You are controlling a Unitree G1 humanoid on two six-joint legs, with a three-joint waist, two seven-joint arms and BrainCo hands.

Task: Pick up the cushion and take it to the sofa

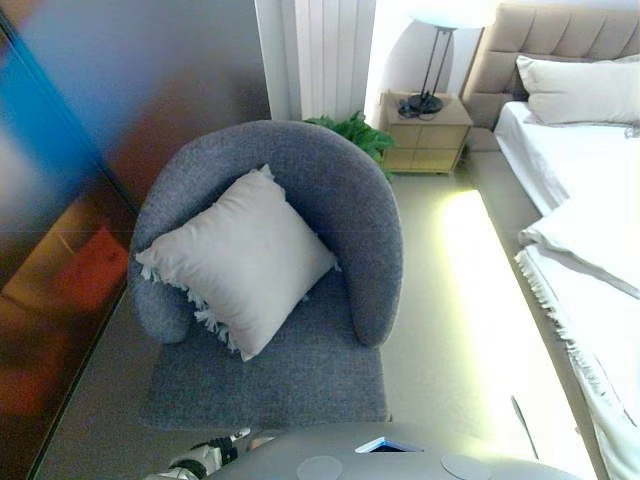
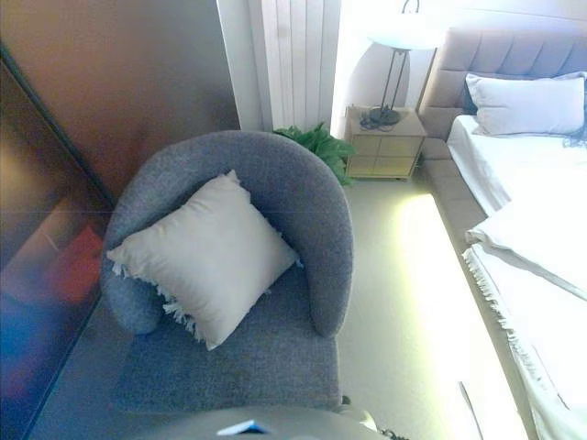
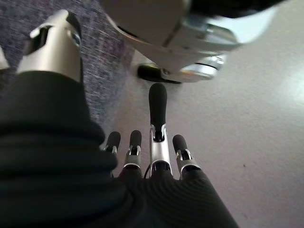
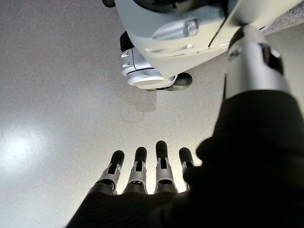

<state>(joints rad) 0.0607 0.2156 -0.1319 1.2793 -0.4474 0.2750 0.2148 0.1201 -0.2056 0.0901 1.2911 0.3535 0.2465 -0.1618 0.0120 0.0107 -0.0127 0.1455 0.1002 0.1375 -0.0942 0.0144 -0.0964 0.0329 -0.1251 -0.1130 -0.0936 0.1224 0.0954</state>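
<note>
A pale grey square cushion (image 1: 245, 260) with a fringed edge leans tilted on the seat and left arm of a grey round-backed armchair (image 1: 350, 200). No hand touches it. In the left wrist view my left hand (image 3: 159, 149) hangs low beside the chair's front corner, fingers straight and holding nothing; part of it also shows at the bottom edge of the left eye view (image 1: 205, 460). My right hand (image 4: 140, 173) hangs over bare pale floor, fingers straight and empty.
A bed (image 1: 590, 200) with white covers runs along the right. A wooden nightstand (image 1: 425, 135) with a lamp stands at the back, and a green plant (image 1: 350, 130) sits behind the chair. A dark glossy panel (image 1: 80, 200) lines the left. Pale floor lies between chair and bed.
</note>
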